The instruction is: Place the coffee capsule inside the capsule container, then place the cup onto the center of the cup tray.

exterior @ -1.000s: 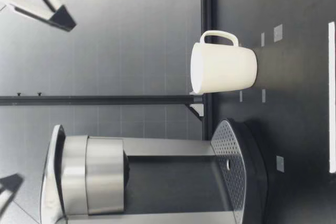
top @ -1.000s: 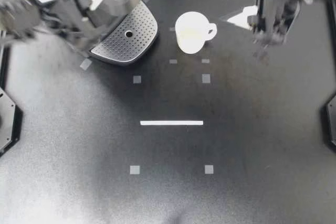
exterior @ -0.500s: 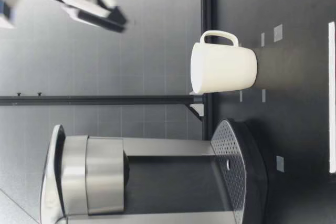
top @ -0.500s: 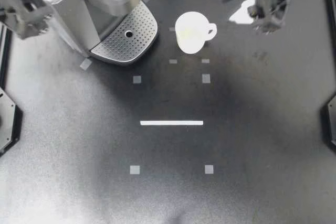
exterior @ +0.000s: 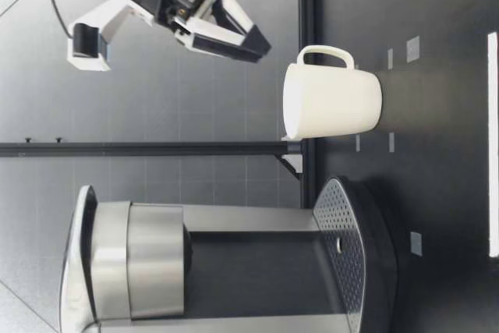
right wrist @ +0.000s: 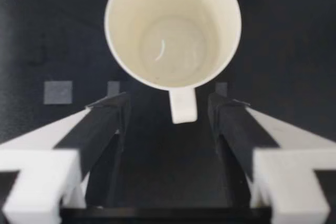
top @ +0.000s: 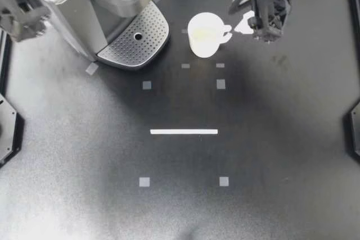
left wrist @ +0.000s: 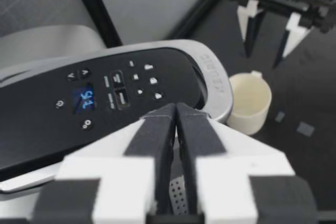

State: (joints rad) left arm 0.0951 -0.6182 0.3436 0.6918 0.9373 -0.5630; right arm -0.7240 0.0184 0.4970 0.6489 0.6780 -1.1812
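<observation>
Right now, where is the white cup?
In the top view the cup stands upright just right of the coffee machine's perforated cup tray, not on it, with my right tool open near its handle.

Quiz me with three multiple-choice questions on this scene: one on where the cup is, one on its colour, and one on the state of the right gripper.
1. Where is the cup?
A) on the table beside the cup tray
B) on the cup tray
C) lifted in the air

2. What colour is the cup?
A) red
B) white
C) blue

3. My right gripper is:
A) shut on the cup
B) shut on nothing
C) open

Answers:
1 A: the top view shows the cup on bare table next to the tray.
2 B: it looks white in every view.
3 C: the right wrist view shows the fingers apart, touching nothing.
</observation>
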